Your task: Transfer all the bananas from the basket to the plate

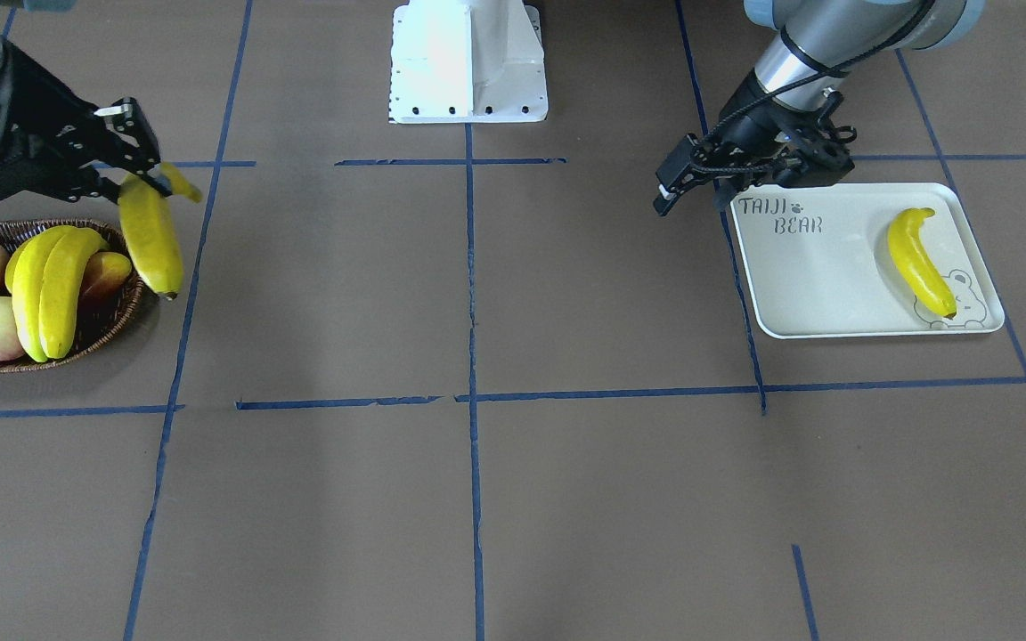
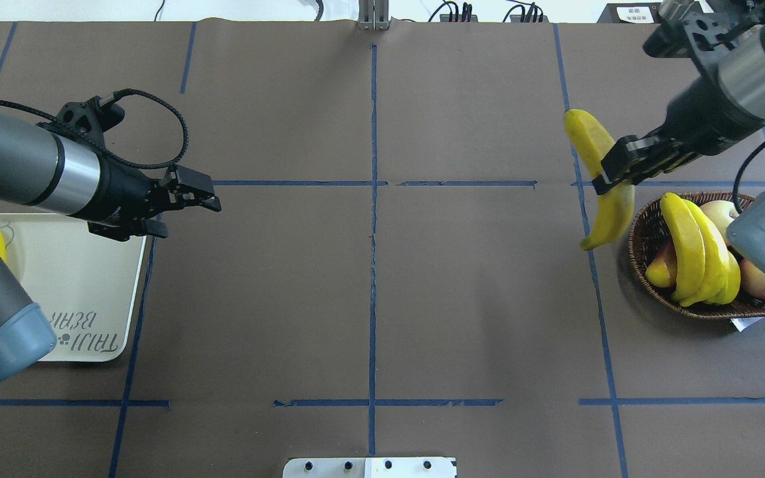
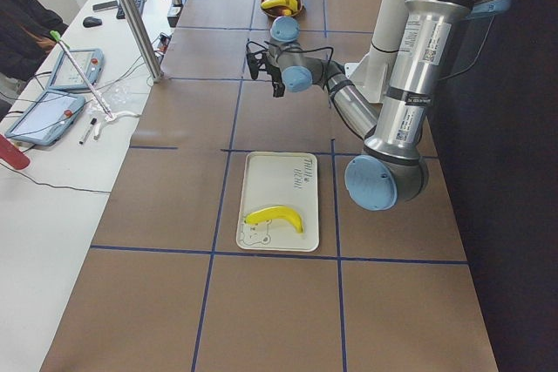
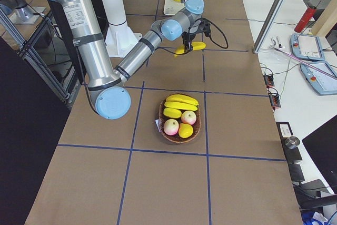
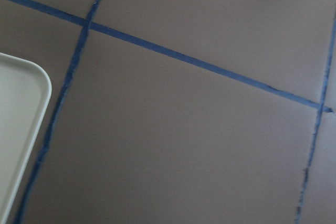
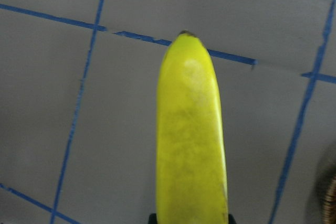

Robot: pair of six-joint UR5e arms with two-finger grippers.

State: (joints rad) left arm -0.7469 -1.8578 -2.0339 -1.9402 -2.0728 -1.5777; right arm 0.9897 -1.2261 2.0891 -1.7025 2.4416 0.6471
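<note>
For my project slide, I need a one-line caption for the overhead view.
Right gripper holds a banana beside the basket; left gripper hovers empty near the plate.

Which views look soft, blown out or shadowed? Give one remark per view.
Left wrist view: soft throughout, with the tape lines and the corner of the plate smeared. Right wrist view: the held banana runs up the middle of the frame and has a pale sheen near its tip. Front-facing view: the white robot base is blown out, and the basket throws a soft shadow. Overhead view: sharp and evenly lit.
</note>
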